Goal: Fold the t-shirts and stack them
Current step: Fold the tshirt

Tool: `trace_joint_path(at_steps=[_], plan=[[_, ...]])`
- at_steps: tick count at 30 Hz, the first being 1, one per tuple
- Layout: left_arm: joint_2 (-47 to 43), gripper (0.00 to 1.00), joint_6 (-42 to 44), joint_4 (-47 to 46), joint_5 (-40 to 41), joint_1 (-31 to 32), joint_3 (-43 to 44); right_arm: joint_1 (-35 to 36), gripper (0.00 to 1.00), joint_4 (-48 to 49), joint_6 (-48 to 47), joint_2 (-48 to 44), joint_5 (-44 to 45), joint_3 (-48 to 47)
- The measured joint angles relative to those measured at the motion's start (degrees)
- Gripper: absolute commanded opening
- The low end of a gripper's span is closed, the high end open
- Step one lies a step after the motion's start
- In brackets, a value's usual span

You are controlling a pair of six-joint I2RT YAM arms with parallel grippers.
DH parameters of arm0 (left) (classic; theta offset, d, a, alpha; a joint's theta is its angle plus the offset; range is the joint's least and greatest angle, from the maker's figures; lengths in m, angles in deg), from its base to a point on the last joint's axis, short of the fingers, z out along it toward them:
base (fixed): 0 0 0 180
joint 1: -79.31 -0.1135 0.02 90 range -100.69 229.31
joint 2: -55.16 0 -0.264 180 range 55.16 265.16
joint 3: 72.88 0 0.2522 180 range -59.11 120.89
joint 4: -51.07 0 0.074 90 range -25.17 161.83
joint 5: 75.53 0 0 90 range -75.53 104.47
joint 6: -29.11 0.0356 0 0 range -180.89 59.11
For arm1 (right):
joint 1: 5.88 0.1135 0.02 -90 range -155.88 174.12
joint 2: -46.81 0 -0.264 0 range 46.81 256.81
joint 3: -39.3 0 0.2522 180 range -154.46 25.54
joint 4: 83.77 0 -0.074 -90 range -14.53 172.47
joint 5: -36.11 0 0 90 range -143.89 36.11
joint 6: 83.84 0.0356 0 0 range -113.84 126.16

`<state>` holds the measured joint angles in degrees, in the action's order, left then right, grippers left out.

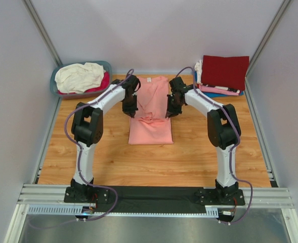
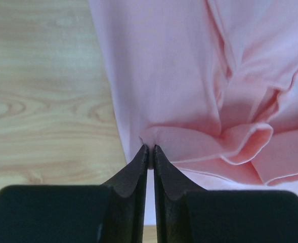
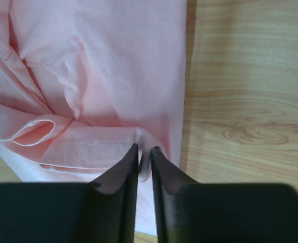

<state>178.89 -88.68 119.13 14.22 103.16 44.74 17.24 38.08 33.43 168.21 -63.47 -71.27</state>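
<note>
top external: high, far, facing down | wrists: close, facing down | shared: salmon-pink t-shirt

One salmon-pink t-shirt lies on the single wooden table. The stack at the far right shows four folded layers: one dark red t-shirt, one whitish t-shirt, one pink t-shirt and one blue t-shirt. One blue-grey basket holds two visible garments, one cream-white t-shirt and one magenta t-shirt, making seven t-shirts countable. There are two arms, the left arm and the right arm, and two grippers, the left gripper and the right gripper.
</note>
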Motion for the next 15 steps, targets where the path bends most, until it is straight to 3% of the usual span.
trace_joint_path(at_steps=[3,10,12,15], plan=[[4.7,0.27,0.0,2.6,-0.8,-1.2,6.4,-0.9,0.49,-1.8,0.6,2.6,-0.4,-5.0],[9.8,0.32,-0.9,10.7,-1.0,-5.9,19.1,-4.6,0.51,-8.5,1.2,7.8,0.0,-23.1],[8.0,0.32,-1.2,11.0,-0.6,-6.9,19.0,-5.3,0.51,-8.9,1.2,6.6,0.3,-24.0],[1.3,0.33,-1.4,9.4,0.0,-6.7,11.8,-5.9,0.49,-8.3,1.2,1.5,0.5,-18.2]])
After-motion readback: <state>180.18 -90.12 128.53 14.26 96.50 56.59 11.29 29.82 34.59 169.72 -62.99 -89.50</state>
